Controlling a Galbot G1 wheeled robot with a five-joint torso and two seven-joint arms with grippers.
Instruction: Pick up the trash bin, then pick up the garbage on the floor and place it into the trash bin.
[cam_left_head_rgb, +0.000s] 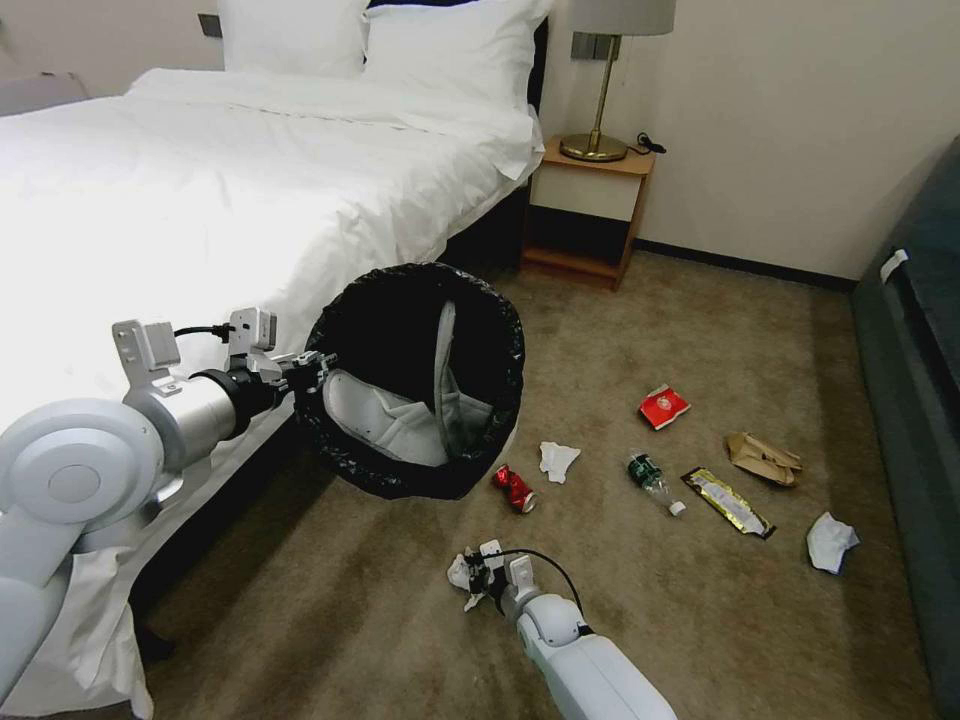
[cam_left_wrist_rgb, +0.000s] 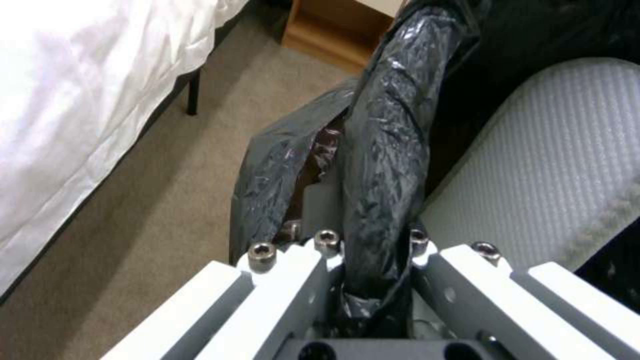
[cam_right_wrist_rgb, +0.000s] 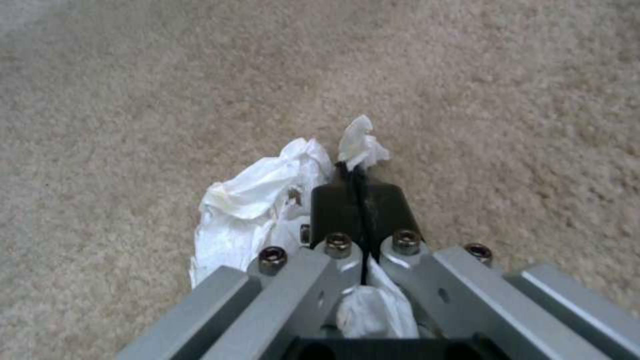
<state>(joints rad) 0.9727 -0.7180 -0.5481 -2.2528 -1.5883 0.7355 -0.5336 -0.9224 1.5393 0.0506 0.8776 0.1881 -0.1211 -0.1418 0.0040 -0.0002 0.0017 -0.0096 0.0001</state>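
My left gripper (cam_left_head_rgb: 305, 372) is shut on the rim of the trash bin (cam_left_head_rgb: 415, 380), holding it off the floor, tilted with its mouth toward me. Two white slippers (cam_left_head_rgb: 400, 415) lie inside the black bag. In the left wrist view the bin's bag-covered rim (cam_left_wrist_rgb: 383, 165) is pinched between the fingers. My right gripper (cam_left_head_rgb: 472, 578) is low over the carpet, shut on a crumpled white tissue (cam_right_wrist_rgb: 257, 200). More garbage lies on the floor: a crushed red can (cam_left_head_rgb: 514, 488), a tissue (cam_left_head_rgb: 557, 459), a green-label bottle (cam_left_head_rgb: 652, 479), a red packet (cam_left_head_rgb: 663, 406), a gold wrapper (cam_left_head_rgb: 728, 502), a brown paper bag (cam_left_head_rgb: 764, 458) and another tissue (cam_left_head_rgb: 830, 541).
A white bed (cam_left_head_rgb: 230, 190) runs along the left, its edge right beside the bin. A wooden nightstand (cam_left_head_rgb: 590, 205) with a lamp (cam_left_head_rgb: 600, 80) stands at the back wall. A dark sofa (cam_left_head_rgb: 915, 400) lines the right side. Open carpet (cam_left_head_rgb: 330, 600) lies in front.
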